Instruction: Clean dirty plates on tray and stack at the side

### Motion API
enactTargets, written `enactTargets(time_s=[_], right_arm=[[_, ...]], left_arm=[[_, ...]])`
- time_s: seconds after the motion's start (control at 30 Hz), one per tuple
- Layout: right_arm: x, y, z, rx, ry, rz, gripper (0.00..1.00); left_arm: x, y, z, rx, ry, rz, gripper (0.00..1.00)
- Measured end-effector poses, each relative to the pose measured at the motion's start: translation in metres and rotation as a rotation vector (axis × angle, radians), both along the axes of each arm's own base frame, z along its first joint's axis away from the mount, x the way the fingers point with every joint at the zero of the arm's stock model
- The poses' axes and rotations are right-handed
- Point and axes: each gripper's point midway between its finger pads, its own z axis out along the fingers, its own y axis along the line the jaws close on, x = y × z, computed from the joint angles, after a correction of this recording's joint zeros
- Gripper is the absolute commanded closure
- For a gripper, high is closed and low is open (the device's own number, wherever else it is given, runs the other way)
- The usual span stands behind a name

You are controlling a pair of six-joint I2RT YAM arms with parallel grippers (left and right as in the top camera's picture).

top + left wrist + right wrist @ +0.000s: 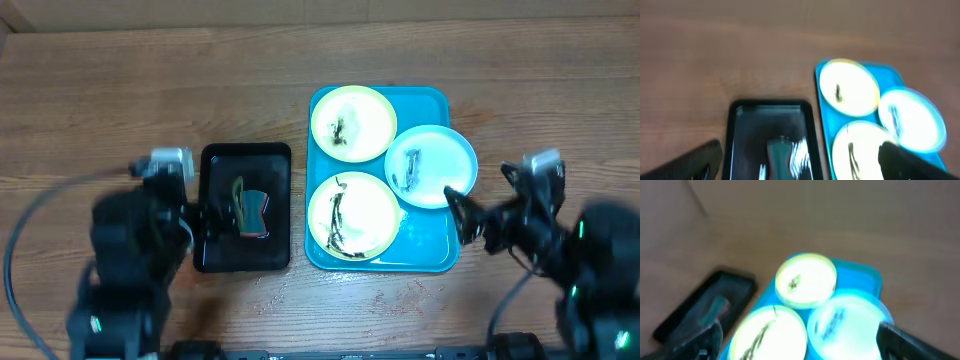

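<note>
The wooden tabletop carries the turquoise tray, its long axis running away from the robot. Three smeared plates lie on the tray: a yellow plate at the far end, another yellow plate at the near end, and a blue-white plate overhanging the right rim. A black tray sits left of the tray. The right gripper hovers at the tray's right rim, jaws spread wide and empty. The left gripper, at the black tray's left edge, is equally wide and empty.

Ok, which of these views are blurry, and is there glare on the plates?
Overhead: table, tray and plates sharp, left arm and right arm motion-blurred. Left wrist: soft throughout, plates washed out. Right wrist: blurriest, plates glowing, smears barely readable.
</note>
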Motion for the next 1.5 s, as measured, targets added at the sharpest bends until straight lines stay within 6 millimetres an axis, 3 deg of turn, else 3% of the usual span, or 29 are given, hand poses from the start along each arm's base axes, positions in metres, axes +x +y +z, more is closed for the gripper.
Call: enactTargets(time_s=[0.17,0.3,0.4,0.5,0.57,0.73,0.93,1.1,1.2,1.33,1.5], right_arm=[[0.03,0.005,-0.002,0.003,0.237,0.016,0.0],[0.044,0.021,-0.027,0.06,0.412,0.093,0.0],[0.044,0.032,-0.054,0.112,0.56,0.141,0.0],[0.047,0.035,-0.079,0.144,0.692,0.131,0.0],[0.048,0.035,-0.093,0.147,0.75,0.102,0.0],[0.035,0.037,-0.138,0.061,0.878,-0.007,0.02],[0.015,0.044,-0.184,-0.073,0.94,-0.112,0.16],[0.015,0.045,-0.2,-0.096,0.927,-0.156,0.23],[0.019,0.043,-0.205,-0.097,0.91,-0.173,0.24],[0.016,0.04,-0.211,-0.101,0.92,-0.188,0.24],[0.02,0.041,-0.21,-0.095,0.906,-0.191,0.23]], left_arm=[[0.017,-0.002,-0.007,0.003,0.267,-0.006,0.0],[0.027,-0.008,-0.033,-0.023,0.434,-0.024,0.0],[0.025,-0.013,-0.061,-0.054,0.575,-0.034,0.19],[0.021,-0.015,-0.09,-0.062,0.725,-0.03,0.21],[0.022,-0.015,-0.106,-0.047,0.793,-0.02,0.28],[0.028,-0.01,-0.159,0.044,0.939,0.085,0.37],[0.033,-0.006,-0.224,0.095,1.036,0.166,0.55],[0.048,-0.014,-0.252,0.051,1.03,0.161,0.69],[0.052,-0.025,-0.255,0.032,1.022,0.128,0.96],[0.05,-0.033,-0.257,0.089,1.013,0.102,0.96],[0.043,-0.032,-0.245,0.126,1.057,0.103,0.53]])
